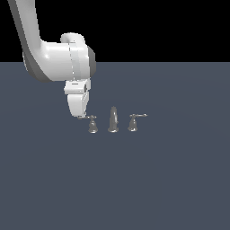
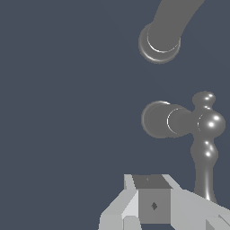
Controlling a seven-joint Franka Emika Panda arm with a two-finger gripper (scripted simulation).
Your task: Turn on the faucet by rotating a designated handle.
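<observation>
A flat slate-blue floor (image 1: pixel 170 179) runs back to a black backdrop, and nothing stands on it but me and a very small faucet set.

My pincer (image 1: pixel 81 116) hangs low off my white arm (image 1: pixel 54 58), its tip at about the height of the faucet's levers. In the wrist view I see only one grey fingertip block (image 2: pixel 152 204) with pale housing around it; I cannot tell whether my jaws are released or clenched, and nothing I see shows them gripping anything.

I place everything by the spout (image 1: pixel 113 119), the tall tapering middle piece of the faucet. The handle (image 1: pixel 92 124) I am meant to turn stands just beside the spout on the exterior view's left, a bell-shaped base with a thin lever pointing away from the spout toward my pincer. My pincer tip sits at the far end of that lever, on the side away from the spout, touching it or very nearly so; the pictures do not settle which. In the wrist view the lever (image 2: pixel 204 157) runs down from its knob to pass right beside my fingertip. The twin handle (image 1: pixel 133 122) stands just beside the spout on the other side, its lever pointing away from the spout too.

As I judge it, the approach is done and the real work is not: I am lined up at the lever's end, and the turning itself, sweeping that lever around its base, is all still ahead.
</observation>
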